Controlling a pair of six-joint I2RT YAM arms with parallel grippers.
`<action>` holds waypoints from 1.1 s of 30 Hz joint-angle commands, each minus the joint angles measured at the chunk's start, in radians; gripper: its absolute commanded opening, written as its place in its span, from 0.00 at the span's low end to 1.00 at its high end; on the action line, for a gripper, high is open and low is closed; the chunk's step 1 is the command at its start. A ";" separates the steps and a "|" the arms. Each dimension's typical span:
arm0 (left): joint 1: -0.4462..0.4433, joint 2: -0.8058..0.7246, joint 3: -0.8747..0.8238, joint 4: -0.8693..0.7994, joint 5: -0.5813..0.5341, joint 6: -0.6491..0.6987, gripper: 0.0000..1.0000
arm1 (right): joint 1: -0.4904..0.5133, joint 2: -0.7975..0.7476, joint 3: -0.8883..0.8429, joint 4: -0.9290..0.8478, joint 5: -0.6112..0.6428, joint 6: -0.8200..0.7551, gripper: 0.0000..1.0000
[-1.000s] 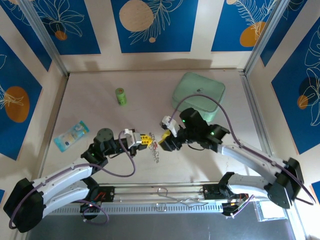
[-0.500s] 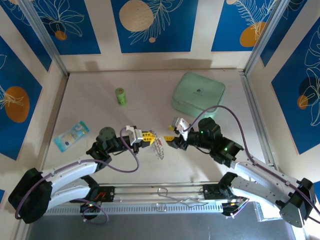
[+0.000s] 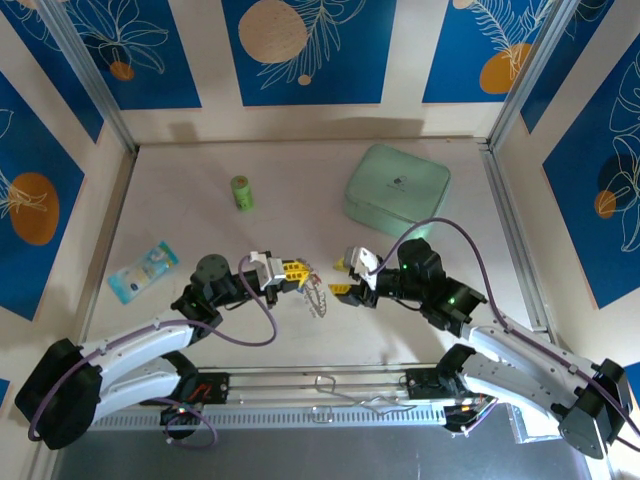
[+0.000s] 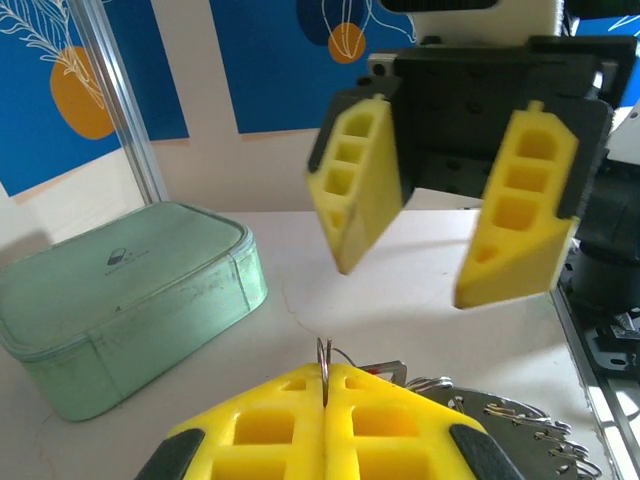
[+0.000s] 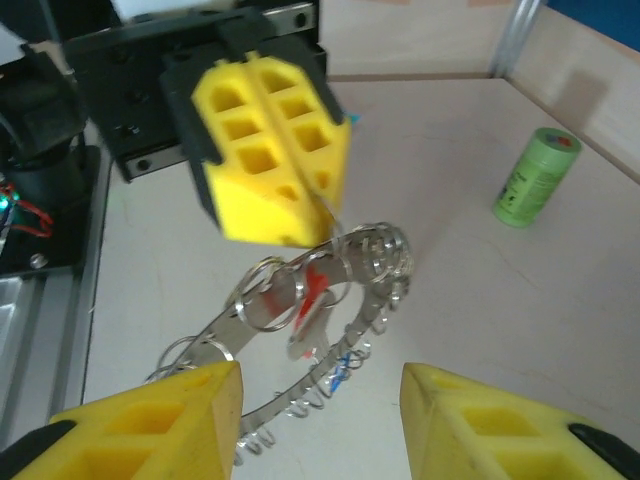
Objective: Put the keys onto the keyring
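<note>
Middle left of the top view, the left claw is pressed together, pinching the keyring, likely to hold it steady. The key with the red tag sits among the ring's pieces; I cannot tell if it is hooked on. Just right, the right claw is spread wide, holding nothing, probably ready to help.

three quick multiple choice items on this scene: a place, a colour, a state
1. Where does the small green cylinder stand? A in the left jaws B left of the pale green lidded box C on that box
2. What colour are both arms' jaws? A red B white C yellow
3. How do the right jaws stand? A open, empty B shut, empty C shut on a key
Key: B, top view shows it left of the box; C, yellow in both wrist views; A, a wide gap holding nothing; the left jaws pinch the spiky metal keyring.
</note>
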 commanded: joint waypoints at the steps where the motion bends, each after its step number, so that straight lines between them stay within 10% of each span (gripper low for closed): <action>1: -0.004 -0.001 0.001 0.091 -0.003 0.027 0.00 | 0.006 -0.028 -0.003 -0.017 -0.074 -0.109 0.46; 33: -0.007 0.029 0.029 0.067 0.092 0.115 0.00 | -0.008 0.192 0.170 -0.053 -0.144 -0.090 0.26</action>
